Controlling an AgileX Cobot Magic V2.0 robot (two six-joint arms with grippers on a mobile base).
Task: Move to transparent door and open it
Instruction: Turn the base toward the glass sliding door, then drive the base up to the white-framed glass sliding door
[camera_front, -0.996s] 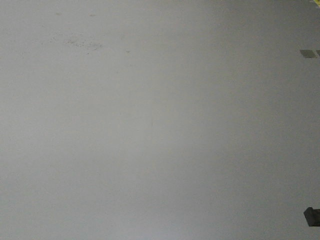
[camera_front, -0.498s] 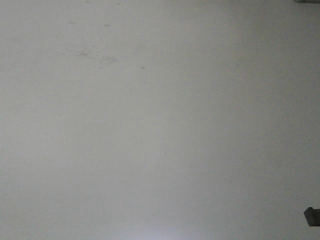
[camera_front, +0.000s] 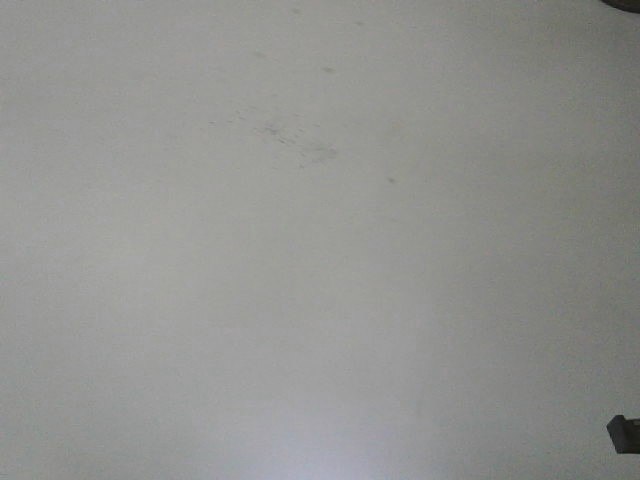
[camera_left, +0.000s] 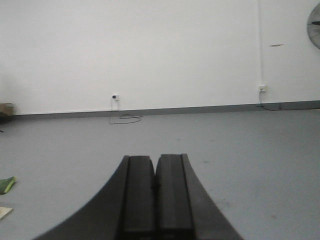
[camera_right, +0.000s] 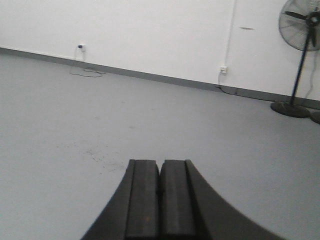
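Note:
The transparent door is out of view in every frame. My left gripper (camera_left: 155, 159) is shut with nothing between its black fingers; it points over bare grey floor toward a white wall. My right gripper (camera_right: 160, 163) is also shut and empty, above grey floor with a patch of dark specks (camera_right: 95, 152). The front view shows only grey floor with the same speckled patch (camera_front: 290, 135).
A white wall (camera_left: 150, 50) with a grey skirting runs across both wrist views, with a socket and loose cable (camera_left: 116, 97) and a second socket (camera_left: 262, 88). A black pedestal fan (camera_right: 300, 55) stands at the right. A green object lies at the left.
In the front view the speckled patch of floor has slid to the right and down, and the pale mark at the right edge has left the view. The base is moving.

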